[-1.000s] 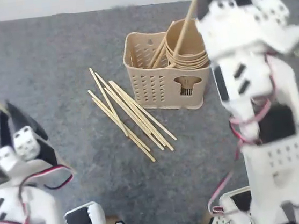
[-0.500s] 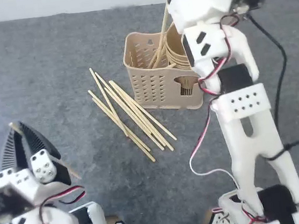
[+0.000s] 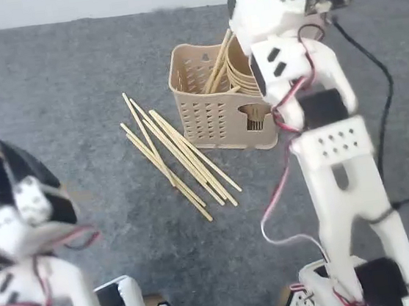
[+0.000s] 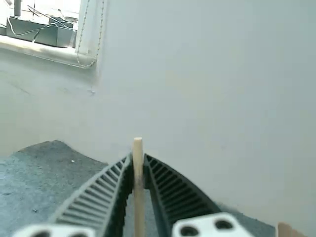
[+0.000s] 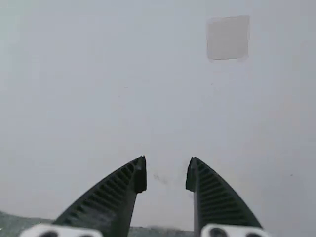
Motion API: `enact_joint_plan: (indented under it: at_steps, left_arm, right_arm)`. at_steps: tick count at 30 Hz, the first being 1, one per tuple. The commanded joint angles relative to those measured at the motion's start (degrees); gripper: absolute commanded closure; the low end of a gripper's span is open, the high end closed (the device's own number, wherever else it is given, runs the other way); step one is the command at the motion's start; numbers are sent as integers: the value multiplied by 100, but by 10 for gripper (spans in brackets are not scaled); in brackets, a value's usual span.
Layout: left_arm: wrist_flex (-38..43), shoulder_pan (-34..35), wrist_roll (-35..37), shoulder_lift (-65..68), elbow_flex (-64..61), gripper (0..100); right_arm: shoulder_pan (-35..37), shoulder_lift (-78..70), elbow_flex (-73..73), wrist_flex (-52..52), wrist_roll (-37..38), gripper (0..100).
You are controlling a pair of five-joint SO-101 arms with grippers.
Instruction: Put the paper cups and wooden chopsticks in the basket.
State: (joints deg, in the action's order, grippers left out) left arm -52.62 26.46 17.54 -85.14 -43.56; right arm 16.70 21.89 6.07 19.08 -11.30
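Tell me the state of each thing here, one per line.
left gripper: shut on a chopstick.
right gripper: open, empty.
basket: upright, partly filled.
paper cups: stacked inside the basket.
stowed chopsticks: leaning in the basket.
loose chopsticks: lying on the grey mat beside the basket.

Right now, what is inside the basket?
A stack of paper cups and several wooden chopsticks leaning in the basket. The right arm covers part of the cups; the basket's bottom is hidden.
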Motion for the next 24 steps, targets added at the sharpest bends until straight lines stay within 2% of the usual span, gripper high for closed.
enact_joint_plan:
  at_steps: [1,5,9,13,16,21,24]
  left_arm:
    - [501,18,396,1160,910,987]
    - [1222,-299,844,2040,1710,987]
    - [1240,-941,976,2664,2378,987]
    - [1275,-1565,993,3121,2879,987]
    - [1459,-2048,985,3393,3231,987]
    - [2620,-2690,879,3736,3275,987]
    - [3103,-3103,202,4044,3266,988]
  right_arm:
    - [4,1235,-237,1288,-9,861]
    - [-207,2220,-211,3099,-431,862]
    - [-347,2765,-202,4840,-484,862]
    - [-954,2914,-185,6079,-501,862]
    - [-1569,2976,220,6510,-484,862]
    - [-2598,2976,1556,6396,-475,863]
    - [-3064,2976,2585,5947,-466,863]
